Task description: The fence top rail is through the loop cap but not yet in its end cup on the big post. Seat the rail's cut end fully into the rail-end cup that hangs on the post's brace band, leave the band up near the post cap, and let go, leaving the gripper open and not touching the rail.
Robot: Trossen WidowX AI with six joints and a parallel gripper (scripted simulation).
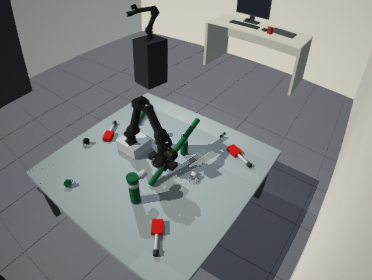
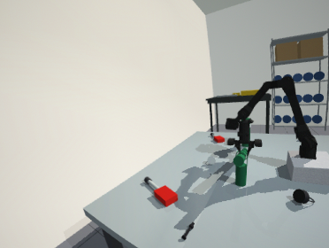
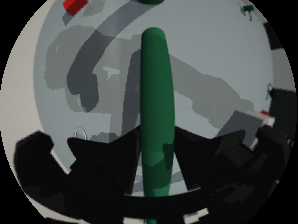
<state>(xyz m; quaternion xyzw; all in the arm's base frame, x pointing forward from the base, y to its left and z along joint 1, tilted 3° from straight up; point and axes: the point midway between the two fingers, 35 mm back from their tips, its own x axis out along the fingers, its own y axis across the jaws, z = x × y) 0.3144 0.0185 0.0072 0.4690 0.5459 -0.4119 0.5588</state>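
Note:
The green top rail [image 1: 188, 134] [image 3: 156, 96] slopes over the table, its high end at the back right and its low end near the big green post [image 1: 133, 189] [image 2: 241, 172]. It passes the short green post with the loop cap [image 1: 184, 148]. My gripper [image 1: 165, 161] [image 2: 242, 144] [image 3: 154, 127] sits on the rail's lower part, with a finger pressed against each side of it. The rail's low cut end stops well below the big post's top. I cannot make out the end cup clearly.
Red-handled tools lie at the front [image 1: 157, 227] [image 2: 165, 195], the right [image 1: 234, 150] and the back left [image 1: 108, 135]. The arm's white base block [image 1: 131, 147] [image 2: 305, 166] is behind the rail. Small fittings [image 1: 193, 176] [image 1: 68, 183] [image 1: 86, 142] lie scattered about.

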